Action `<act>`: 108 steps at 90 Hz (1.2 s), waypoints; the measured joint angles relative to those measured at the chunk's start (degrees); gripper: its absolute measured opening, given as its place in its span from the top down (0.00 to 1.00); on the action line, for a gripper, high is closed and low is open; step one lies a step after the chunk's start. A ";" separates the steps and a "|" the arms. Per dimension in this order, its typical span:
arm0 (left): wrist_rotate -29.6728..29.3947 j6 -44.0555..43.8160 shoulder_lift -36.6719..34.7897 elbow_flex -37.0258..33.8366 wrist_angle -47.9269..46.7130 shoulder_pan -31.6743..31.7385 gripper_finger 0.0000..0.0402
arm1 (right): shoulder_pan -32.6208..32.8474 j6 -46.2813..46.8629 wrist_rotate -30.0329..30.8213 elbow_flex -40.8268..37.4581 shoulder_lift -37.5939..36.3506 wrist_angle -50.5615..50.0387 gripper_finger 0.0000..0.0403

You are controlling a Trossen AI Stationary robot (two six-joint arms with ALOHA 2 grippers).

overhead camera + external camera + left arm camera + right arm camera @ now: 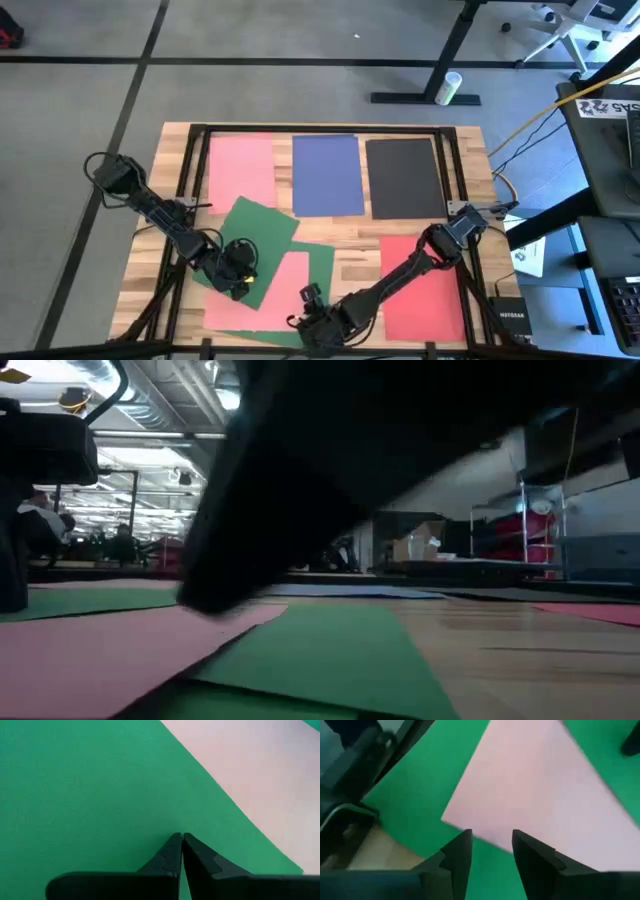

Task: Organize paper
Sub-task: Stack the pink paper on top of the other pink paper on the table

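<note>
Left end effector [181,840] pinched together on green sheet [90,795] | right end effector [491,845] parted narrowly over pink sheet [540,795]

Pink sheet [268,292] atop green sheet [255,240].

left arm reaches in from the left edge of the high view toward lower centre-left, its gripper [238,272] angled down with fingers pressed together. right arm stretches from the right side down to bottom centre, its gripper [312,298] low, fingers parted with a gap between.
</note>
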 joint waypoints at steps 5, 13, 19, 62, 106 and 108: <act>0.00 -0.02 0.00 0.00 -0.29 0.00 1.00 | -0.13 -1.52 0.96 0.03 0.00 -0.09 0.67; 0.00 -0.53 0.00 0.03 -0.86 0.00 1.00 | -0.28 -3.82 1.00 -0.08 0.00 -0.43 0.67; 0.02 -1.32 0.00 0.09 -1.35 0.00 1.00 | -0.28 -5.93 1.02 -0.06 0.00 -0.37 0.67; -0.11 -2.51 -0.04 0.11 -2.09 0.04 1.00 | 0.47 -16.18 -1.25 -0.04 0.00 -3.98 0.67; 0.09 -1.08 -0.04 0.04 -2.10 2.29 1.00 | -0.67 -16.01 -3.63 0.03 0.62 4.07 0.67; 0.15 -1.09 -0.04 0.04 -2.09 2.29 1.00 | -0.70 -15.99 -3.69 0.03 0.75 3.77 0.67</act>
